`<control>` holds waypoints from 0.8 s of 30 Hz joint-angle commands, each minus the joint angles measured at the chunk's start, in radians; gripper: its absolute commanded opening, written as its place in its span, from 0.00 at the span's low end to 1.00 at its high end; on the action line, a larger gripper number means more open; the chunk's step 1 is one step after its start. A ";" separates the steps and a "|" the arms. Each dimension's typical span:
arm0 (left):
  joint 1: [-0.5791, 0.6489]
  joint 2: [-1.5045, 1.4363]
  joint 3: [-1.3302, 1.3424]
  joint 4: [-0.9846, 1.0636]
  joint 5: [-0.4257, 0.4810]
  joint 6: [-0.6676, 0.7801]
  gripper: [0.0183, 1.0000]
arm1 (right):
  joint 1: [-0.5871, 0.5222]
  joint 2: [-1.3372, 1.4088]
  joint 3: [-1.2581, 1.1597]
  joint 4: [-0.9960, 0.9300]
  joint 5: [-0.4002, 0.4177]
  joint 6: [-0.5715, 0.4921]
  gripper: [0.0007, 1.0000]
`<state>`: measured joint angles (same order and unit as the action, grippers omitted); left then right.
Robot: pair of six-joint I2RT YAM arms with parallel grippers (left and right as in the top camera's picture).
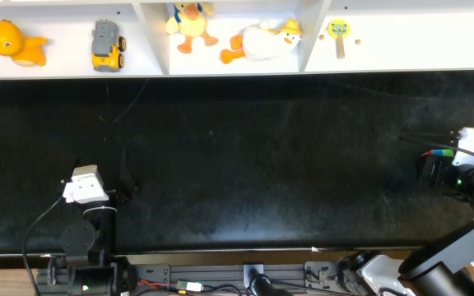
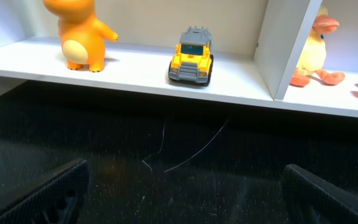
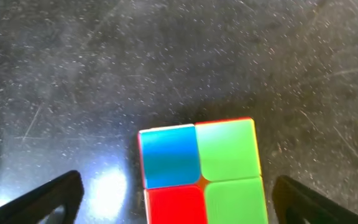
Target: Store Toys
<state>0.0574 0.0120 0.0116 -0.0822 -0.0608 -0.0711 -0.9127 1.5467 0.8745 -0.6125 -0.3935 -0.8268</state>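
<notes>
Hovering with fingers spread wide, the right gripper frames a two-by-two puzzle cube lying directly below on the black table, well apart from the left gripper.

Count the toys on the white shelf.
5: orange figure, yellow truck in the left bay; yellow plush duck, white plush duck in the middle; small paddle toy at right. Others may be hidden.
</notes>
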 commanded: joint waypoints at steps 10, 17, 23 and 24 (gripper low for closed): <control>-0.007 -0.009 -0.003 0.001 -0.005 0.019 1.00 | 0.005 0.004 -0.004 -0.013 0.079 0.012 0.75; -0.007 -0.009 -0.003 0.001 -0.005 0.019 1.00 | 0.005 0.004 -0.004 -0.011 0.084 0.012 0.62; -0.007 -0.009 -0.003 0.001 -0.005 0.019 1.00 | 0.006 0.004 -0.004 -0.002 0.084 0.012 0.48; -0.007 -0.009 -0.003 0.001 -0.005 0.019 1.00 | 0.006 0.004 -0.004 -0.002 0.085 0.012 0.48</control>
<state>0.0574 0.0120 0.0116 -0.0822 -0.0608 -0.0711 -0.9127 1.5467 0.8745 -0.6209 -0.3069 -0.8124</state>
